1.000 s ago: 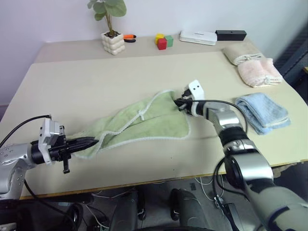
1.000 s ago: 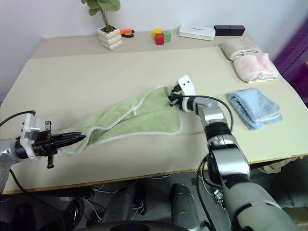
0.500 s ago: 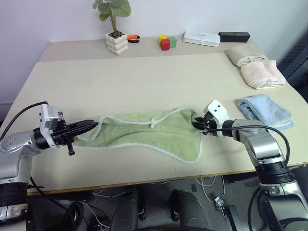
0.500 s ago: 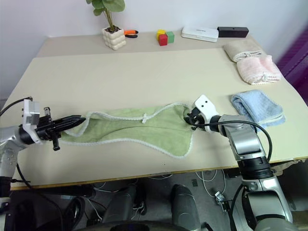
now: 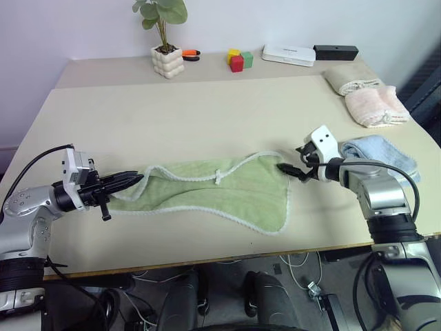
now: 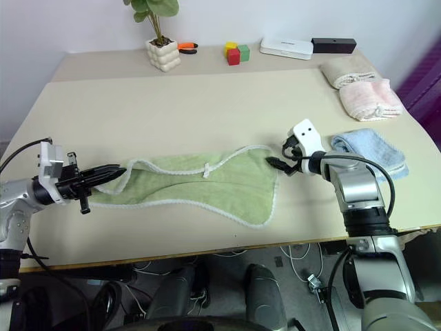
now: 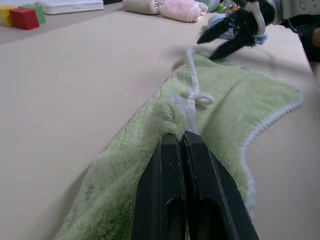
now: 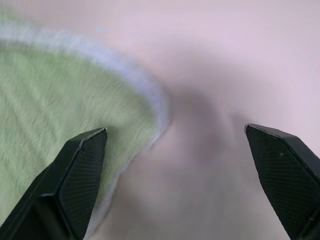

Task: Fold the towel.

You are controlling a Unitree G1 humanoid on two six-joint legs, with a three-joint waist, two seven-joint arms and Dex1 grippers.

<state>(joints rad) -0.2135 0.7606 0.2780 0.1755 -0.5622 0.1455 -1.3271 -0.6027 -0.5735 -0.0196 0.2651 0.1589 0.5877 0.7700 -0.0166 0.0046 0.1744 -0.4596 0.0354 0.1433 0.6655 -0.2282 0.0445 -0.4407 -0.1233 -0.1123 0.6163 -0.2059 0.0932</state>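
Towel stretched flat across the near table

The left gripper [image 5: 133, 181] pinches the green towel [image 5: 227, 196] at its left end; the right gripper [image 5: 291, 169], jaws spread wide and empty, hangs just off its right edge.

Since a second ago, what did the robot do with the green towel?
The two pincers pulled the towel out long and flat. Then the right pincer let go of its corner, opened and backed off. The left pincer stays shut on the other end. The folded towels did not move.

Green towel [image 5: 220, 193] (white-edged) stretched flat
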